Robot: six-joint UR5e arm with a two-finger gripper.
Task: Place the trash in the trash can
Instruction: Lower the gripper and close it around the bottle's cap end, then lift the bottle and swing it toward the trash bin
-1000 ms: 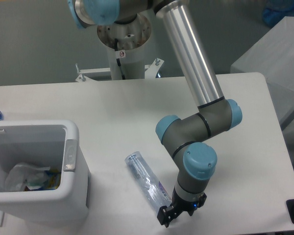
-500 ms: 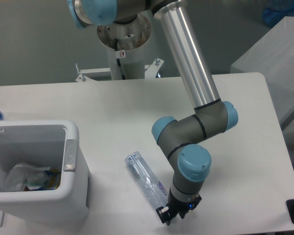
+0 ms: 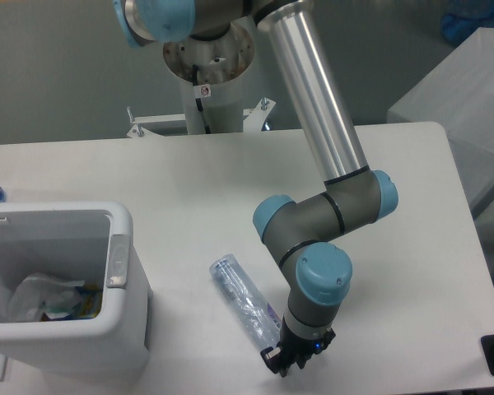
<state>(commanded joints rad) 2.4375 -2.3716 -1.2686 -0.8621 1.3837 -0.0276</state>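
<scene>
Bottle [image 3: 245, 305] lies flat on the table [image 3: 230, 181], its labelled end right against my gripper [image 3: 280, 363], the rest stretching away up and to the left in the picture; I am low at that end, presumably to grasp it by the end; whether my fingers are wide, narrow or gripping it I cannot tell from this angle; trash can [image 3: 123, 313] stands well to my right, with the crumpled wrapper [image 3: 41, 298] already inside.
</scene>
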